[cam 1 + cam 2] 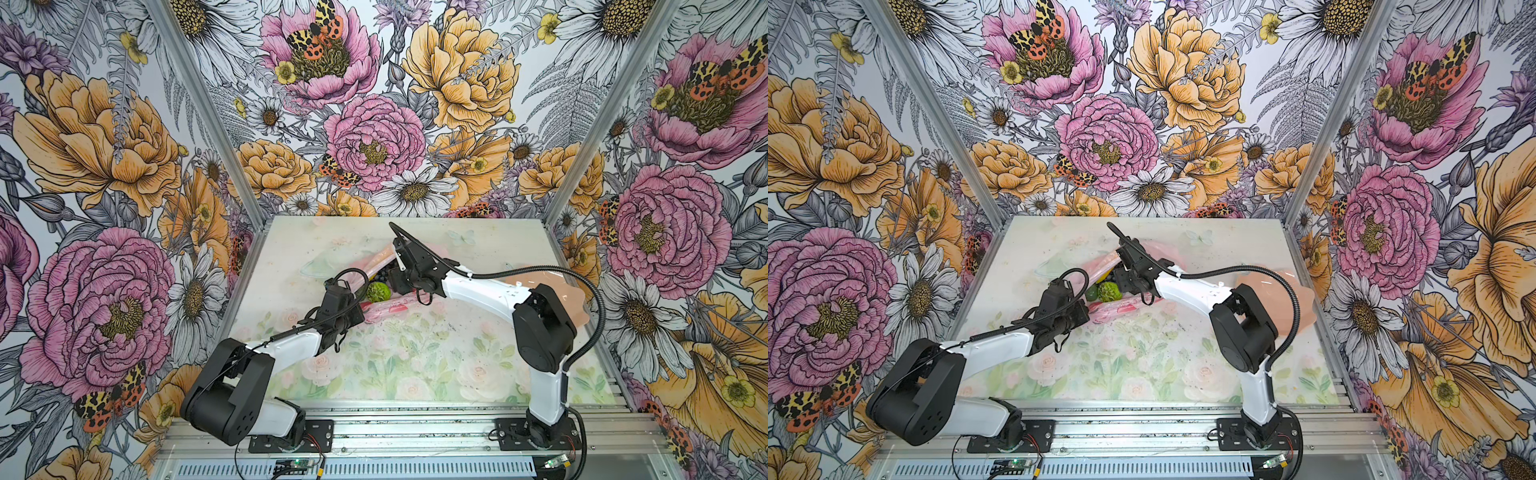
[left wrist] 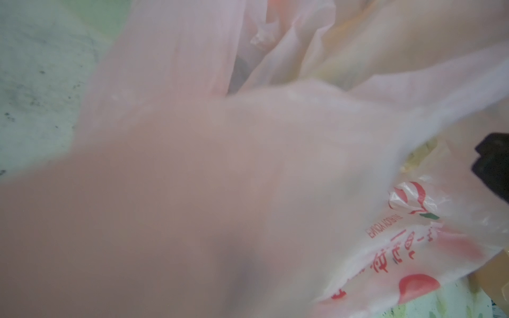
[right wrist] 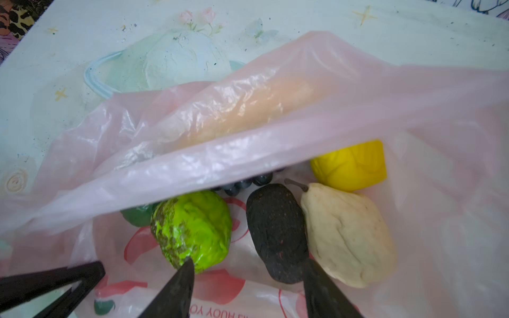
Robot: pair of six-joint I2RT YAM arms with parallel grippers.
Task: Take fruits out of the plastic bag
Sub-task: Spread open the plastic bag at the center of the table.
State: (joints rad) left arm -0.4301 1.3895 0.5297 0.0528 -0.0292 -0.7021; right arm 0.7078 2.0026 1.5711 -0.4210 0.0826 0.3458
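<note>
The pink plastic bag lies mid-table with its mouth open. Inside it, in the right wrist view, are a lime-green ball, a dark avocado, a cream pear, a yellow lemon and dark grapes. A long banana shows through the film. My right gripper is open inside the mouth, one fingertip by the green ball, the other between the avocado and the pear. My left gripper is shut on the bag's near edge, and pink film covers its camera.
A peach-coloured scalloped dish sits at the right side of the table, partly behind my right arm. The dark shape at the bag's mouth is my right gripper. Floral walls close in the table on three sides.
</note>
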